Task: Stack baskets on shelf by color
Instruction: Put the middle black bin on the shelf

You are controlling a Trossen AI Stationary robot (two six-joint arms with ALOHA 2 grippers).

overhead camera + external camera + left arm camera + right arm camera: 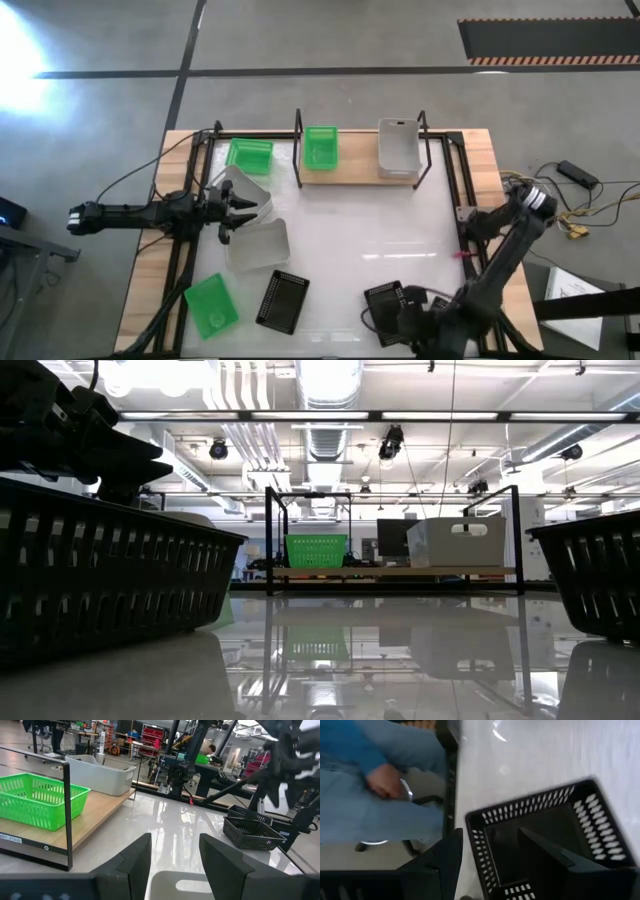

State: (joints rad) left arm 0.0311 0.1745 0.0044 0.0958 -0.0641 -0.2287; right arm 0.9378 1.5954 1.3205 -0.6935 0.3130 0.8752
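- Shelf [355,174] at the far side of the counter [370,240]. On its plank: one green basket [320,147] near the left post, one white basket [398,148] at the right end. The middle of the plank is bare; no black basket is there yet.
- Off the shelf: second green basket [249,156] just left of the frame; third green basket [212,305] near the front left corner of the counter.
- Two white baskets [258,243] lie together left of centre, apparently tilted or on their sides. Left gripper [240,207] is right at them; in the wrist view the fingers stand apart with a white rim [182,887] below them, nothing clamped.
- Black basket [283,300] at front centre, untouched. Another black basket [387,300] at front right.
- Right gripper [492,865] hovers over that basket at the front right: fingers spread, one inside the wall and one outside, not closed on it.
- A person's hand and blue sleeve [385,780] show past the counter edge.
- Judgement: early stage. Two baskets are placed and at least six are still loose; both arms look ready to grasp.
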